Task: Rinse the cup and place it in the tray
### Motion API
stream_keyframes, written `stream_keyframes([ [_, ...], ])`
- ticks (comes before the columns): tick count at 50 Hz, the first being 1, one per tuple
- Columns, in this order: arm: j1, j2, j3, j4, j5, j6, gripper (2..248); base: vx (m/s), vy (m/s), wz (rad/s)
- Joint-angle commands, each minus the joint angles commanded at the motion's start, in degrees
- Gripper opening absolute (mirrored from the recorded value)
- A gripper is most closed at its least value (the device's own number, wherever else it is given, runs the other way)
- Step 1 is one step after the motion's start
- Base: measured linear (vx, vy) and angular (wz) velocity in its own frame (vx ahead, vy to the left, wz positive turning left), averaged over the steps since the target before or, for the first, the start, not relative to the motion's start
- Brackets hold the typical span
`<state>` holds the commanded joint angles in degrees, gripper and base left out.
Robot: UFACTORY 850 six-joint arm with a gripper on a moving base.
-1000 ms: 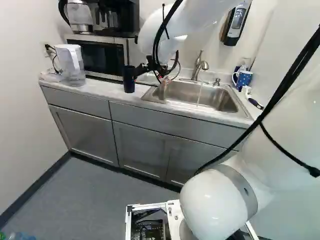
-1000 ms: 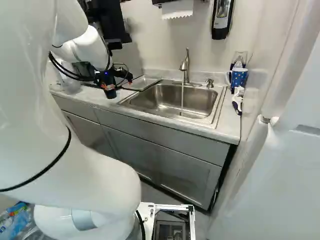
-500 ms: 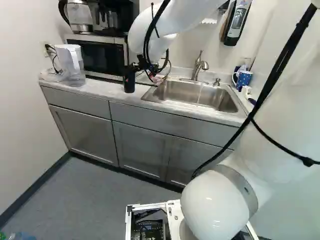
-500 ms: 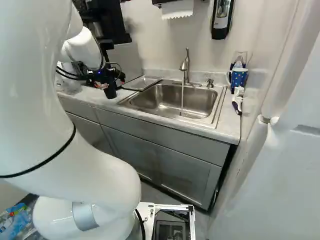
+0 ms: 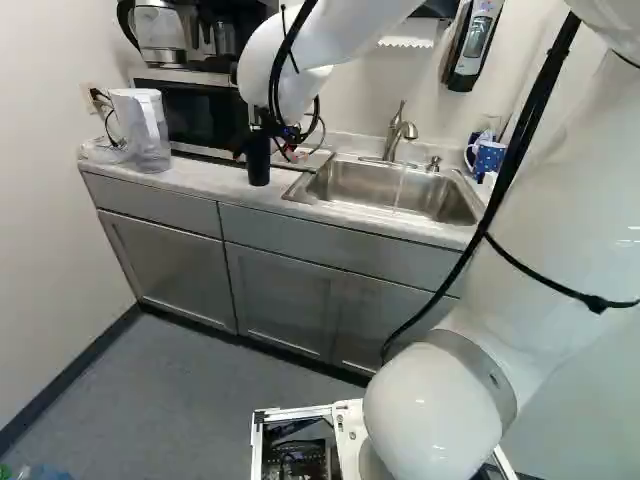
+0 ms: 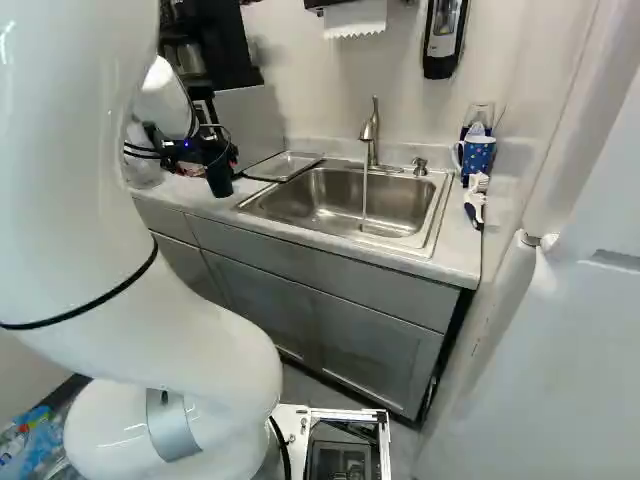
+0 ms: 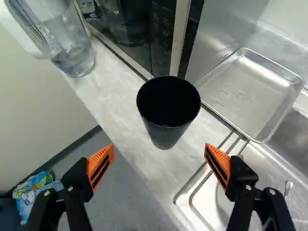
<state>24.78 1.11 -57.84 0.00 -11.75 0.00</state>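
Note:
The dark, tapered cup (image 5: 258, 160) stands upright on the counter left of the sink. In the right base view my gripper (image 6: 190, 152) is close beside the cup (image 6: 219, 168), its tips partly hidden. Seen from the wrist, the gripper (image 7: 159, 147) is open, its orange pads wide apart, with the cup (image 7: 168, 108) upright just ahead of the gap and neither finger gripping it. The shallow metal tray (image 7: 245, 94) lies beside the cup, at the sink's edge. Water runs from the faucet (image 6: 371, 130) into the sink (image 6: 330, 200).
A water pitcher (image 5: 140, 130) and a microwave (image 5: 205, 112) stand at the left of the left base view. A blue dotted mug (image 6: 477, 155) and a brush (image 6: 475, 200) are right of the sink. A soap dispenser (image 6: 444, 38) hangs on the wall above.
The arm has swung left in the left base view, bringing the gripper around beside the cup. Cup, tray and base have stayed where they were, and the water is still running.

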Motion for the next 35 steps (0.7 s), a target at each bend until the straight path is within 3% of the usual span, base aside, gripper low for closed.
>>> stream_keyframes([
  [16,0.0,0.0,0.0,0.0,0.27,0.0,247,0.0,0.0,0.0],
  [35,0.0,0.0,0.0,0.0,3.72,0.0,247,0.0,0.0,0.0],
])
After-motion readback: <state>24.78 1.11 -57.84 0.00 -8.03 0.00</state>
